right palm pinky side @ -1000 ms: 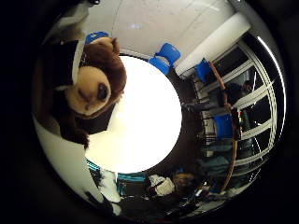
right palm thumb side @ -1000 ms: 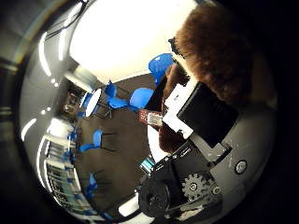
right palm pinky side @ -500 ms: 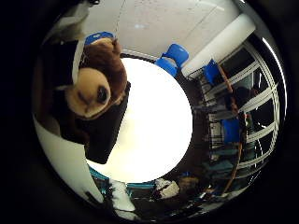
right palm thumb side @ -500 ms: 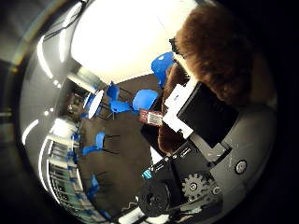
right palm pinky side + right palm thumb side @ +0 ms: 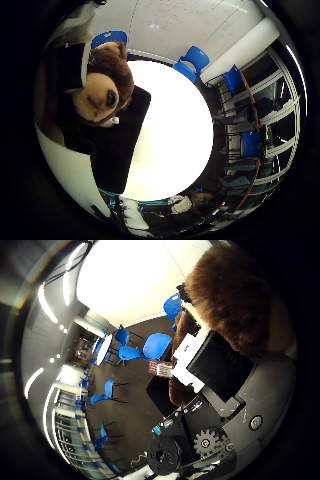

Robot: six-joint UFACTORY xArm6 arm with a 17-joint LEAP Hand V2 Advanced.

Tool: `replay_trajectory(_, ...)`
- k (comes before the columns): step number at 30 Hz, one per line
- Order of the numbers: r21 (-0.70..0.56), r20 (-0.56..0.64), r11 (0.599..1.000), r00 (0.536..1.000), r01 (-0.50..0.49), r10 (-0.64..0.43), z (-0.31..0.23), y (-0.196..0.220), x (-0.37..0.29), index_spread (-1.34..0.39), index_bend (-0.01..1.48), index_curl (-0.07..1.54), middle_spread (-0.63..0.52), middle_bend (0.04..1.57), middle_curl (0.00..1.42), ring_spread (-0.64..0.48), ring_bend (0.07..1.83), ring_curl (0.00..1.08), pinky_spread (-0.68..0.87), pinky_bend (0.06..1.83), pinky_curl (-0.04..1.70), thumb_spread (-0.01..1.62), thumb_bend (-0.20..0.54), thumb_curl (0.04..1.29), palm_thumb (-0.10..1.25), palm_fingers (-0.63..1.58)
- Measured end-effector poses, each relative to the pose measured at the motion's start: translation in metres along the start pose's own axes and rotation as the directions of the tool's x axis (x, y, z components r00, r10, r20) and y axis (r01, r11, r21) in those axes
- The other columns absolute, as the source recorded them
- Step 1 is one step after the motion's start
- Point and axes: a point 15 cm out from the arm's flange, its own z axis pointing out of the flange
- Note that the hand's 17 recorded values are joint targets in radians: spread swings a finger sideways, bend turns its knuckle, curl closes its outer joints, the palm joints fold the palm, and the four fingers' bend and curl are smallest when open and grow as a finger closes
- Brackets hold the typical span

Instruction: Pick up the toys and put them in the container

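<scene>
A brown teddy bear [image 5: 100, 88] with a tan muzzle is close to the palm in the little finger side view. The black and white fingers of my right hand [image 5: 62, 75] curl round it. It hangs over a black container [image 5: 118, 148] that stands on a round white table [image 5: 178, 120]. In the thumb side view the bear's brown fur [image 5: 238, 295] presses against the hand's white and black parts [image 5: 215, 368], with a gear showing below them.
Blue chairs [image 5: 192, 62] stand round the far edge of the table, and more blue chairs [image 5: 150, 345] stand on the dark floor in the thumb side view. Windows and metal frames line the room's side.
The view has shifted over the table. More of the black container now shows under the bear. The bear stays in the hand.
</scene>
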Motion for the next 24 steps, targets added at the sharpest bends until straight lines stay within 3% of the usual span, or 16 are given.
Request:
replay_trajectory(6,-0.022,0.013,0.999,1.000,0.025,-0.024,0.008,0.003,-0.013,-0.22,0.94,0.74,-0.14,1.27,0.68,-0.23,1.28,0.75,-0.30,1.08,0.97,1.11,-0.025,0.57,0.86,1.14)
replay_trajectory(11,-0.036,0.014,0.998,0.999,0.043,-0.043,0.010,0.006,-0.013,-0.27,0.54,0.67,-0.18,1.12,0.62,-0.24,1.23,0.64,-0.46,1.06,0.79,1.07,-0.025,0.54,0.81,1.08)
replay_trajectory(14,-0.042,0.015,0.997,0.997,0.070,-0.070,0.011,0.008,-0.015,-0.35,0.17,0.59,-0.20,1.01,0.59,-0.26,1.20,0.59,-0.54,1.07,0.71,1.07,-0.027,0.52,0.80,0.89)
replay_trajectory(15,-0.050,0.016,0.996,0.997,0.074,-0.073,0.012,0.010,-0.015,-0.38,0.12,0.56,-0.21,0.97,0.58,-0.27,1.20,0.58,-0.56,1.07,0.69,1.07,-0.025,0.51,0.79,0.85)
replay_trajectory(16,-0.058,0.017,0.995,0.997,0.080,-0.079,0.012,0.012,-0.015,-0.42,0.13,0.53,-0.23,0.90,0.56,-0.27,1.16,0.57,-0.56,1.07,0.68,1.08,-0.025,0.50,0.78,0.68)
replay_trajectory(17,-0.067,0.019,0.994,0.996,0.088,-0.087,0.012,0.015,-0.015,-0.46,0.18,0.52,-0.23,0.84,0.54,-0.26,1.09,0.54,-0.49,0.99,0.66,1.10,-0.022,0.49,0.77,0.45)
replay_trajectory(18,-0.077,0.023,0.992,0.995,0.101,-0.099,0.012,0.018,-0.016,-0.48,0.22,0.52,-0.22,0.80,0.53,-0.24,1.05,0.53,-0.40,0.93,0.66,1.11,-0.023,0.48,0.76,0.38)
replay_trajectory(19,-0.084,0.025,0.990,0.994,0.112,-0.110,0.011,0.020,-0.016,-0.49,0.27,0.52,-0.18,0.67,0.48,-0.16,0.94,0.49,-0.24,0.89,0.66,1.12,-0.026,0.47,0.74,0.19)
replay_trajectory(22,-0.100,0.034,0.985,0.990,0.143,-0.140,0.011,0.025,-0.017,-0.50,0.27,0.46,-0.09,0.50,0.40,0.02,0.75,0.37,0.16,0.84,0.59,1.13,-0.023,0.45,0.71,0.10)
replay_trajectory(24,-0.096,0.039,0.982,0.987,0.160,-0.157,0.009,0.026,-0.016,-0.50,0.26,0.44,-0.07,0.46,0.37,0.08,0.69,0.33,0.30,0.81,0.55,1.13,-0.021,0.44,0.71,0.11)
